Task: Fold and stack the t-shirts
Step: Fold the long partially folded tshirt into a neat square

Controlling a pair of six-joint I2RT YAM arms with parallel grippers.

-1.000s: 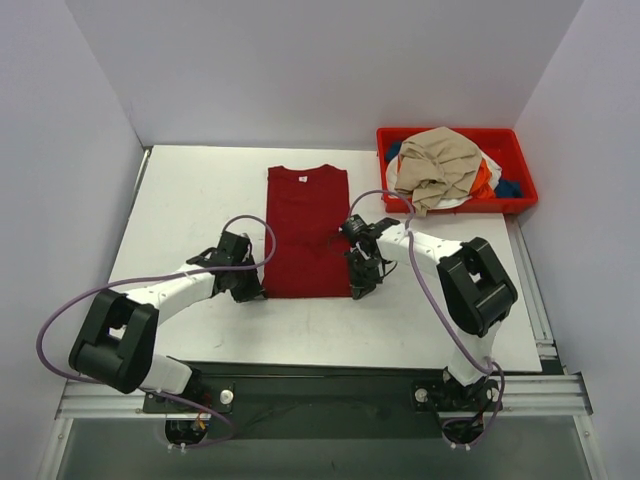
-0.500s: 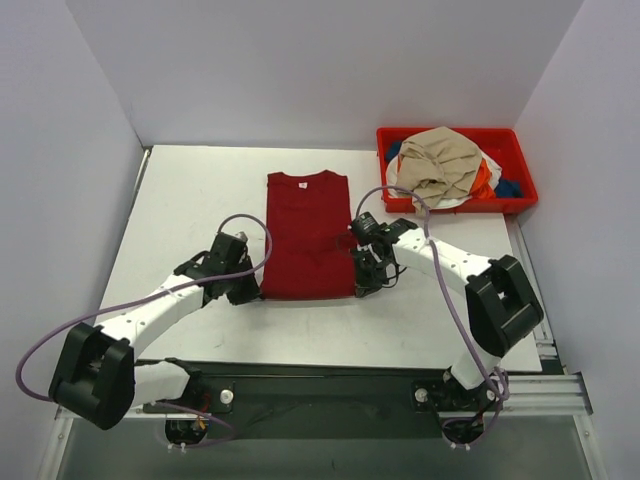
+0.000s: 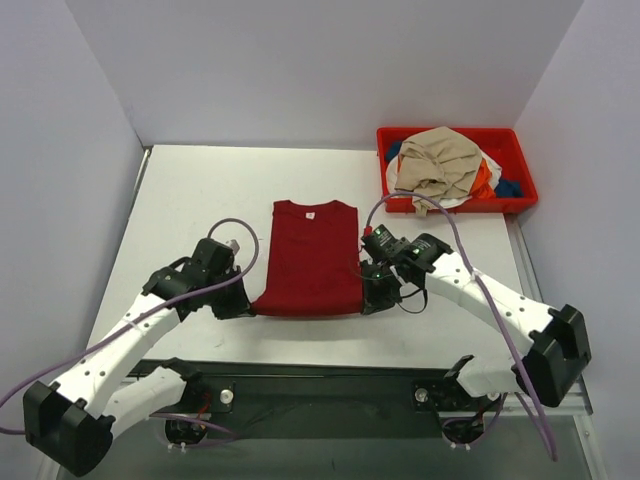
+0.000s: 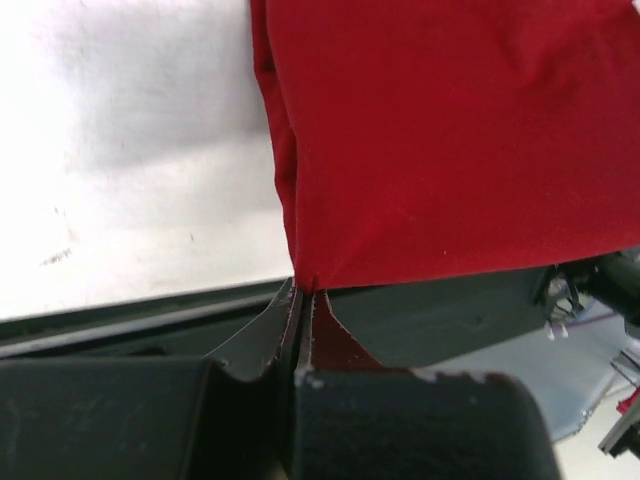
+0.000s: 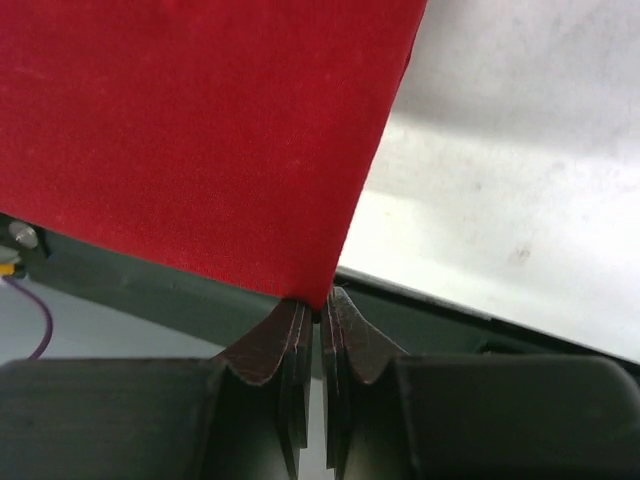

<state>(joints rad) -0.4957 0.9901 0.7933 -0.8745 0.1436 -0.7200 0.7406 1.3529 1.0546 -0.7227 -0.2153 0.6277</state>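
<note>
A white table (image 3: 190, 200) fills the space between pale walls, with two white and black arms reaching out over it from the near edge. Lying lengthwise down the middle is a plain dark red t-shirt (image 3: 308, 258), narrowed to a tall rectangle. Its long axis runs straight away from the arms, with the collar and a small white neck label (image 3: 310, 213) at the far end. At the far right corner sits a red plastic bin (image 3: 510, 207) holding a heap of other t-shirts (image 3: 435, 165): a tan one on top, with orange, white and blue showing beneath. The arms come in from either side and meet the red shirt at its near hem. The left fingers (image 3: 246, 306) are closed tight on the near left corner, and the right fingers (image 3: 372, 298) are closed on the near right corner. From each wrist camera, red cloth fans away from a point pinched between the dark fingers (left (image 4: 275, 335), right (image 5: 290, 340)). The whole shirt therefore lies ahead of both sets of fingers, stretching away toward the back wall, and each arm is equally near its own corner. The hem between them looks taut and raised well off the table. My guess is that the coming move carries this near edge forward along the shirt's length toward the collar, and both corners would need to travel evenly to keep the fold square.
</note>
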